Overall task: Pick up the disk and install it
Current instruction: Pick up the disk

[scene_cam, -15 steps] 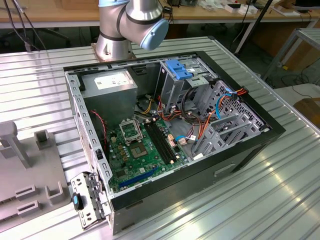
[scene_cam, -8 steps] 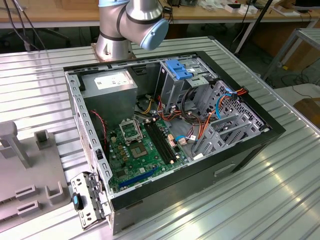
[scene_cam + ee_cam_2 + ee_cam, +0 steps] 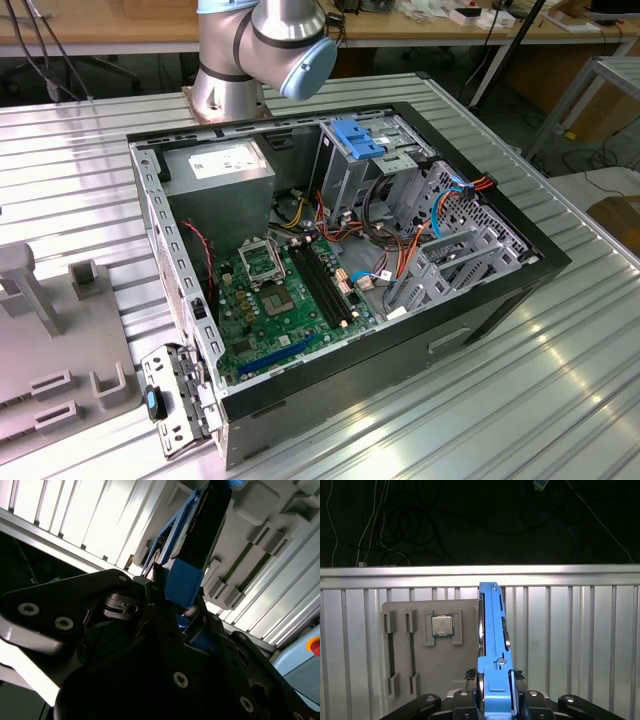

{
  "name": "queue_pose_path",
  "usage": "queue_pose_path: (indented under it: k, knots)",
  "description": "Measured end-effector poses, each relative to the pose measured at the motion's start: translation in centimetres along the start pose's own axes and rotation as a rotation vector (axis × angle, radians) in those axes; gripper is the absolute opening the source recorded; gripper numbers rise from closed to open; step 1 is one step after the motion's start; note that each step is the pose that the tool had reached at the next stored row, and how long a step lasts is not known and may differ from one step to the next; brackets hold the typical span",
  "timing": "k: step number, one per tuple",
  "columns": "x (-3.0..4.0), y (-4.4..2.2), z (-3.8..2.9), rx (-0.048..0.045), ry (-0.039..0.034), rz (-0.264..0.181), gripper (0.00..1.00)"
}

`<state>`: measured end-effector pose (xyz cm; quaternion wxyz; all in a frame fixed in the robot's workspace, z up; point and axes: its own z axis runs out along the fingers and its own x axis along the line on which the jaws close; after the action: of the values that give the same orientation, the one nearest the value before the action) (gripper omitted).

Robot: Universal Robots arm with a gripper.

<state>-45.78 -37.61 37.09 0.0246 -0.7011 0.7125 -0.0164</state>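
Black gripper (image 3: 495, 705) fingers sit closest to the lens in both wrist views. They are clamped from either side on the disk (image 3: 492, 645), which stands edge-on between them with one blue side rail facing the camera and its length running straight out past the fingertips.

Beyond the gripper, off to one side of the held disk, lies a grey fixture tray (image 3: 452, 672). It holds two memory sticks (image 3: 391, 655) in their slots, then a processor chip (image 3: 441, 625) in its pocket, nearest the disk. On the disk's other side is bare ribbed metal table (image 3: 580, 645). Whether the disk's far end is clear of the tray or touching it, I cannot tell.

The exterior view, from its left to its right, shows the same tray and then the open computer case (image 3: 400, 365). Inside the case are the power supply (image 3: 220, 170), motherboard (image 3: 270, 300), blue-topped drive cage (image 3: 355, 135) and grey metal bays (image 3: 450, 255).

My judgement is that the grasp is made, so the picking-up is done or nearly so. Installing is all left to do, since the disk is in the gripper out by the tray, apart from the case
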Motion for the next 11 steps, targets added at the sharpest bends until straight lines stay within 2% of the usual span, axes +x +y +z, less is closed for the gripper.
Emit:
queue_pose_path:
  k: [1,2,4,6,7,8,11]
  knots:
    - [0.00,0.00,-0.04,0.0165,-0.0003,0.000,0.37]
    - [0.00,0.00,-0.05,0.0264,-0.0004,0.000,0.37]
    - [0.00,0.00,-0.07,0.0629,-0.0009,-0.001,0.37]
    - [0.00,-0.01,-0.08,0.1139,-0.0017,-0.001,0.37]
    - [0.00,-0.01,-0.08,0.1320,-0.0021,-0.001,0.37]
    - [0.00,0.02,-0.07,0.1559,-0.0026,-0.002,0.37]
    - [0.01,0.23,-0.02,0.1951,-0.0034,-0.005,0.37]
